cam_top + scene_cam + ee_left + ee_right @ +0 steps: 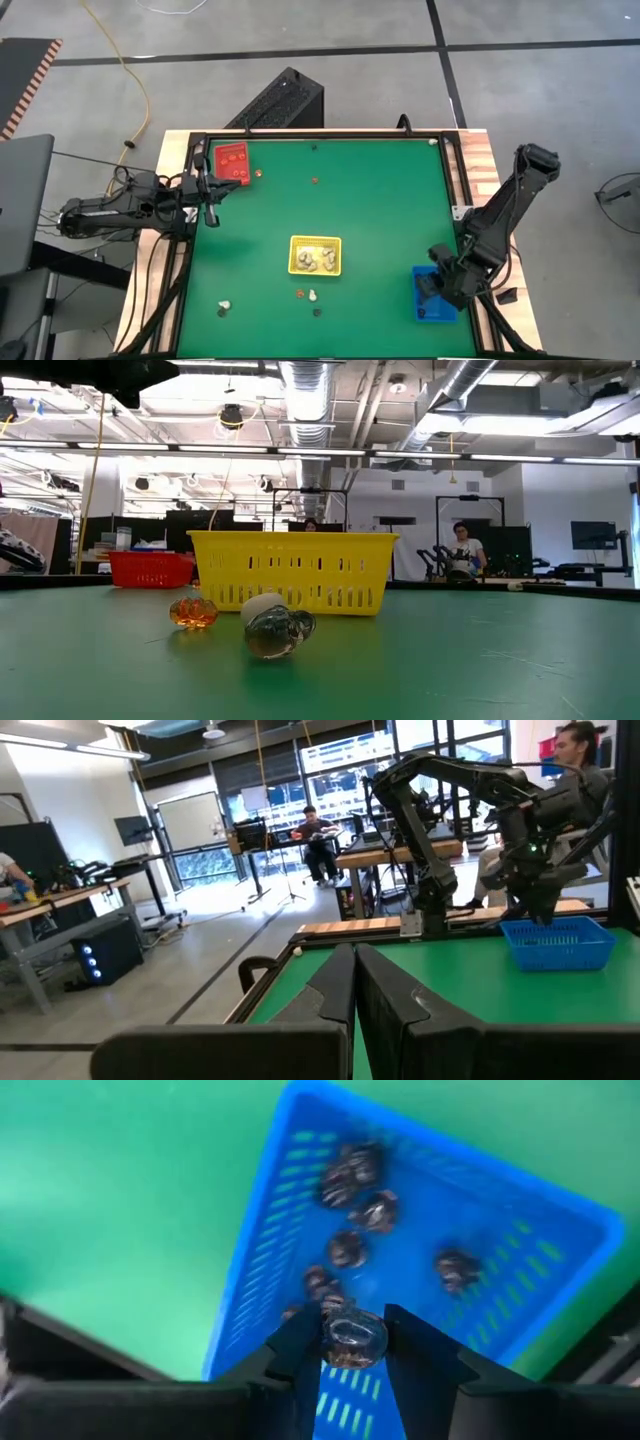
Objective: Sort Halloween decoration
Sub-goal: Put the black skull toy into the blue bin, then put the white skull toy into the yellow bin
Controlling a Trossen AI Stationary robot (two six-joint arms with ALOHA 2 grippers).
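1. The right gripper (352,1342) was hanging right over the blue tray (560,1230), and its two fingers sat on either side of a black trinket (353,1336). They looked closed onto it, the trinket filling the gap between them.
2. Down in that blue tray there were already more black trinkets (350,1248), roughly half a dozen, scattered over the floor of it. In the high view the tray sat at the near right corner of the green table (370,200), mostly hidden under the right arm (500,215).
3. The yellow tray (296,268) sat around the middle of the table with a pile of cream-white trinkets (317,260) in it.
4. Just in front of the yellow tray, loose on the mat: an orange trinket (193,612), a cream-white one (262,603) and a dark one (280,632), all close together. The low view showed them best.
5. Another cream-white piece (226,303) and a dark piece (221,312) lay near the front left.
6. The red tray (232,160) was at the far left corner with orange trinkets (236,156) inside, plus a stray orange one (313,180) further out on the mat.
7. The left gripper (355,982) was parked beside the red tray at the left edge, fingers pressed together on nothing.
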